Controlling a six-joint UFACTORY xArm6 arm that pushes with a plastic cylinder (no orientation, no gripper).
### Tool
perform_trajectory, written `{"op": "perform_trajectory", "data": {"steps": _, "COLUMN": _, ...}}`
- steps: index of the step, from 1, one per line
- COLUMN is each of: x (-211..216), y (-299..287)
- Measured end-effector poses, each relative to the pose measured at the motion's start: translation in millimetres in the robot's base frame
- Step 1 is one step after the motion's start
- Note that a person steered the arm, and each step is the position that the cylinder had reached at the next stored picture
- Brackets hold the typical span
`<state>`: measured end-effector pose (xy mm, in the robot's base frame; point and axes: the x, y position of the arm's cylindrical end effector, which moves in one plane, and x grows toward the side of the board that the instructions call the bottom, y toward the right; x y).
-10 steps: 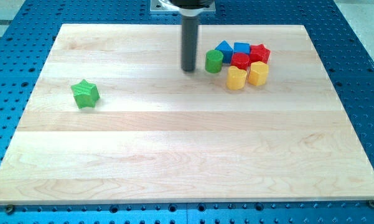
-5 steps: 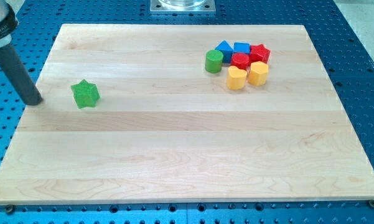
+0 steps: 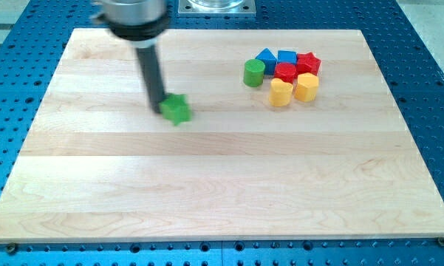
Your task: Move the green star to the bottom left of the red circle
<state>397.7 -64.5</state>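
The green star (image 3: 178, 109) lies on the wooden board (image 3: 207, 185), left of centre in the upper half. My tip (image 3: 160, 109) touches the star's left side; the dark rod rises from it toward the view's top left. The red circle (image 3: 284, 72) sits in a cluster of blocks at the upper right, well to the right of the star. The star is lower and far to the left of the red circle.
Around the red circle stand a green cylinder (image 3: 253, 72), a blue triangle (image 3: 265, 58), a blue cube (image 3: 286, 57), a red star (image 3: 308, 63) and two yellow blocks (image 3: 281, 93) (image 3: 306, 86).
My tip swung from the cluster to the board's left edge, then came to the star's left side. The green star has slid about a hundred pixels to the right.
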Motion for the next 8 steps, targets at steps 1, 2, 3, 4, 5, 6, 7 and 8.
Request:
{"op": "perform_trajectory", "data": {"steps": 1, "x": -7, "y": 68}}
{"op": "perform_trajectory", "data": {"steps": 2, "x": -7, "y": 59}}
{"op": "perform_trajectory", "data": {"steps": 3, "x": -2, "y": 17}}
{"op": "perform_trajectory", "data": {"steps": 4, "x": 12, "y": -37}}
{"op": "perform_trajectory", "data": {"steps": 5, "x": 83, "y": -28}}
{"op": "perform_trajectory", "data": {"steps": 6, "x": 90, "y": 44}}
{"op": "perform_trajectory", "data": {"steps": 7, "x": 69, "y": 66}}
{"op": "perform_trajectory", "data": {"steps": 8, "x": 69, "y": 63}}
